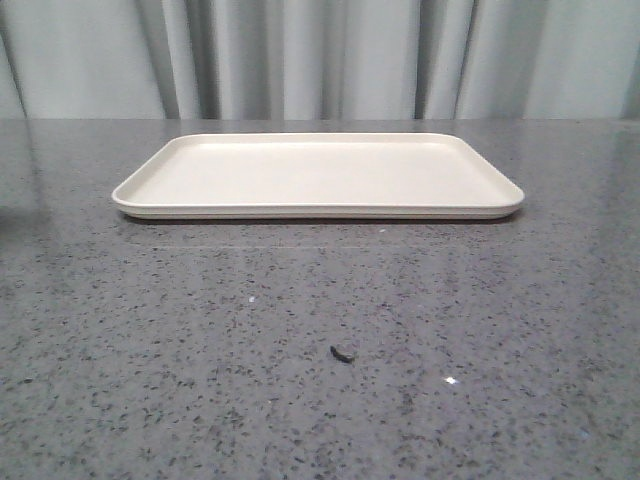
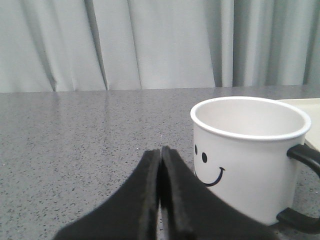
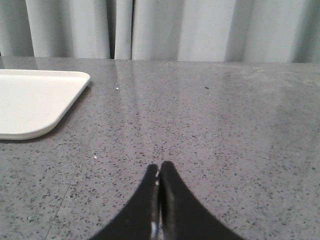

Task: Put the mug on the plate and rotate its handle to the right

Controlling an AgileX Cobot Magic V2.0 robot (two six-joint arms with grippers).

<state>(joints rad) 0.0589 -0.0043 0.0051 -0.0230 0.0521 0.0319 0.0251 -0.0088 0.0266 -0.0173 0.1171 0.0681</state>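
White mug [image 2: 250, 155] sits on the worktop [image 1: 300, 340] at lower right of the left wrist view, off the plate [image 1: 318, 176], out of front view; both left claw [image 2: 161, 190] and right claw [image 3: 159, 200] clenched empty, so a closed approach likely knocks it over.

We seem to be at a staged test bench rather than a lived-in room, for we see only a speckled grey stone-look tabletop [image 1: 300, 400] backed by a plain pale grey curtain [image 1: 330, 55], with a lone cream plate [image 1: 170, 180] set out.
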